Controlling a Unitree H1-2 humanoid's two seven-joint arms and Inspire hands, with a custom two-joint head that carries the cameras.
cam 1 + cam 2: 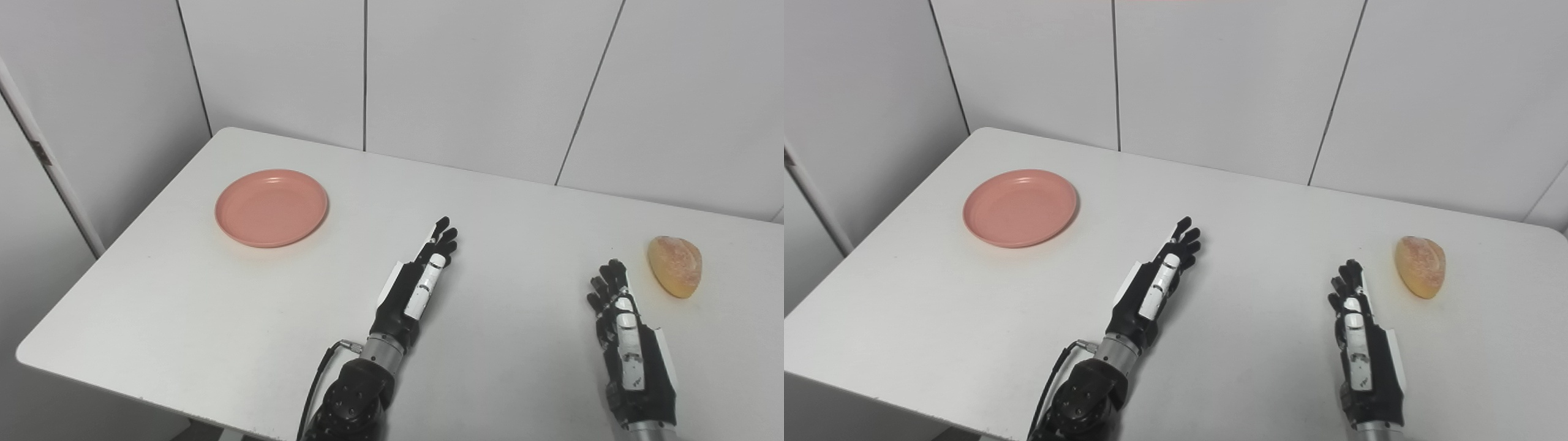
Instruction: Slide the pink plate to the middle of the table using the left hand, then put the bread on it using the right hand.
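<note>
A round pink plate (pixel 271 207) lies empty on the left part of the white table (pixel 184 306). A golden bread roll (pixel 676 266) lies near the table's right edge. My left hand (pixel 416 282) rests over the table's middle, fingers stretched out and holding nothing, well to the right of the plate. My right hand (pixel 625 331) is open and empty too, just left of and below the bread, not touching it. Both hands also show in the right eye view, left hand (pixel 1157 282) and right hand (pixel 1360 334).
White wall panels (pixel 478 79) stand close behind the table's far edge. The table's left edge (pixel 79 288) drops off to the floor. A black cable (pixel 318 373) runs along my left wrist.
</note>
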